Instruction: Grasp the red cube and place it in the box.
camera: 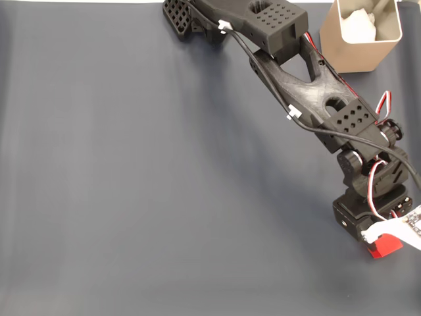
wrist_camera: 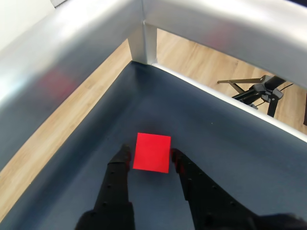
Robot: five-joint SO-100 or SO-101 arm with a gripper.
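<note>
The red cube (wrist_camera: pixel 152 152) lies flat on the dark mat near the table's corner. In the wrist view my gripper (wrist_camera: pixel 150 154) is down around it: one black fingertip (wrist_camera: pixel 123 157) is just left of the cube with a thin gap, and the other sits against its right side. The jaws are open about a cube's width. In the fixed view the red cube (camera: pixel 385 248) peeks out from under the arm's wrist at the lower right. The beige box (camera: pixel 360 46) stands at the top right, with something white inside.
The black arm (camera: pixel 309 85) stretches diagonally from the top centre to the lower right, passing close by the box. A silver metal rail (wrist_camera: pixel 144 43) with a corner post borders the mat just beyond the cube. Wooden floor and a tripod show past the rail.
</note>
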